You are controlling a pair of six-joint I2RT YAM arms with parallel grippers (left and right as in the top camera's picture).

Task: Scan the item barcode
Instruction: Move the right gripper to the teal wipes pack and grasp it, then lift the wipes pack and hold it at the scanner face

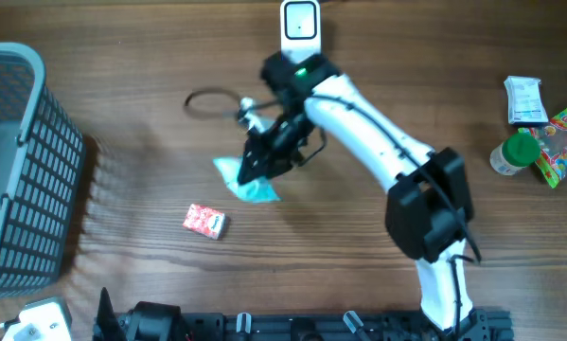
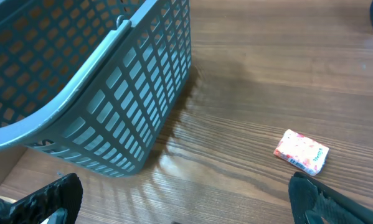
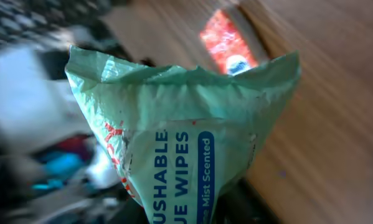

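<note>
Wipes in a pale green pack (image 3: 174,124) fill the right wrist view. The pack is bunched narrow at the bottom of the frame and fans out above, which reads as the right gripper (image 1: 256,169) pinching one end, though the fingers themselves are hidden. From overhead that gripper sits right on the pack near the middle of the table (image 1: 406,57). The pack has left the wood. So the task looks to be in its early part: the item is taken hold of and lifted, and nothing more. No barcode shows on the printed face turned to the wrist camera. The white scanner (image 1: 300,23) stands well apart at the far edge, beyond the arm. What is left, by my reading, is to find the pack's side with the code, and carry it in front of the scanner. The left gripper (image 2: 186,202) hangs wide open and empty near the grey basket (image 2: 111,112), with a small red packet (image 2: 302,152) lying on the wood in front of it.
</note>
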